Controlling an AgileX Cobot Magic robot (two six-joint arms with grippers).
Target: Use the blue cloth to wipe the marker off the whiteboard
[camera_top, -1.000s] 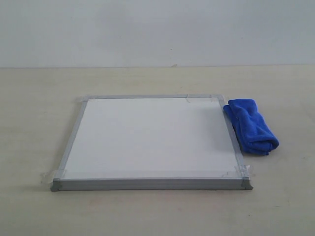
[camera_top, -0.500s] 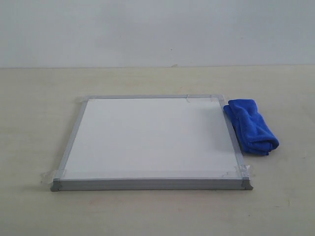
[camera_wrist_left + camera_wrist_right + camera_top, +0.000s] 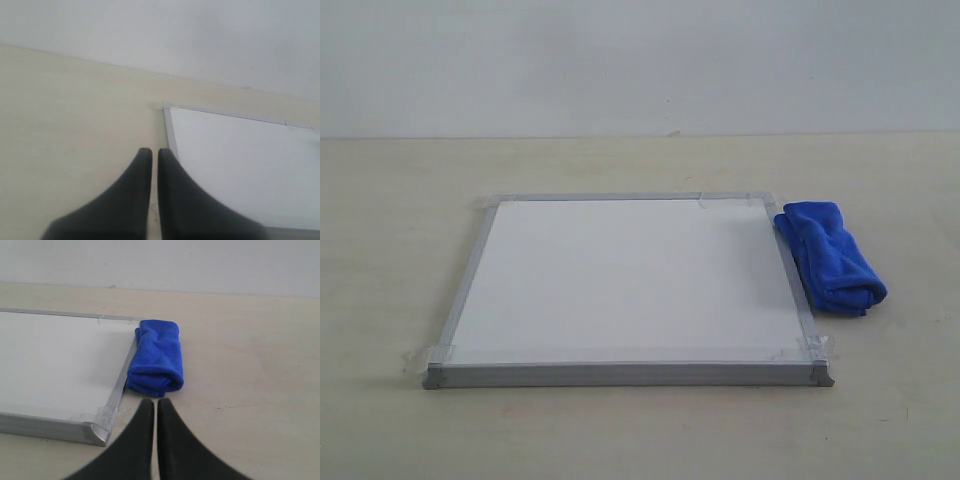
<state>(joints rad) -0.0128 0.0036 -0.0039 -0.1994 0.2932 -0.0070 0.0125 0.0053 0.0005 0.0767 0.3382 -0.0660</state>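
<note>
The whiteboard (image 3: 625,285) lies flat on the table, silver-framed, with clear tape at its corners. I see no red marker line on it in any view. The blue cloth (image 3: 830,256), folded, rests on the table against the board's right edge. In the right wrist view the blue cloth (image 3: 156,356) lies just beyond my right gripper (image 3: 155,402), which is shut and empty, near the whiteboard (image 3: 55,357) corner. My left gripper (image 3: 154,151) is shut and empty, beside the left frame of the whiteboard (image 3: 240,165). Neither gripper shows in the exterior view.
The pale wooden table (image 3: 400,230) stretches on all sides of the board, ending at a plain grey-white wall (image 3: 640,60) behind.
</note>
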